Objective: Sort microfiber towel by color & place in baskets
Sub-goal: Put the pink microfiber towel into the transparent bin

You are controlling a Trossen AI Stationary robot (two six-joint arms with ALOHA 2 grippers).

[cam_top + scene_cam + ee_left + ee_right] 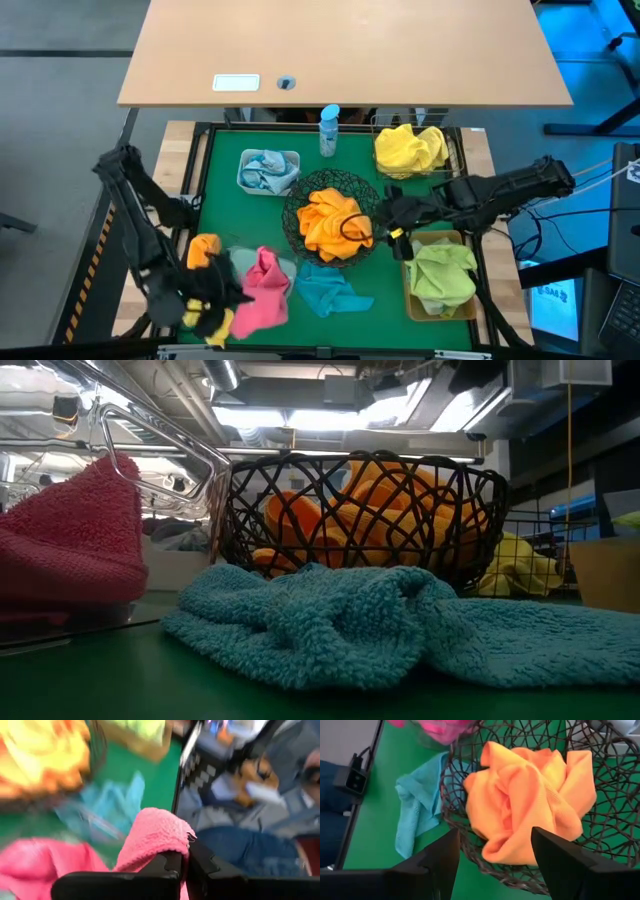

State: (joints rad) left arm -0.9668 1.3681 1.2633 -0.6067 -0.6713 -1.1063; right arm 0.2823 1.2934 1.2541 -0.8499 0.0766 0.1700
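Left gripper (182,865): fingers are pinching together on the pink towel (155,832).
Right gripper (492,852): fingers are standing apart over the orange towel (530,805) in the black wire-mesh bowl (457,827).

A pink towel (155,837) sits in the pinch of the black left gripper (184,870). Beyond it lies a teal towel (330,290) on the green mat (225,190). An orange towel lies in the black mesh bowl (600,855) below the black right gripper (492,857). Beside it, a tan bin (440,300) holds lime cloth (445,275).
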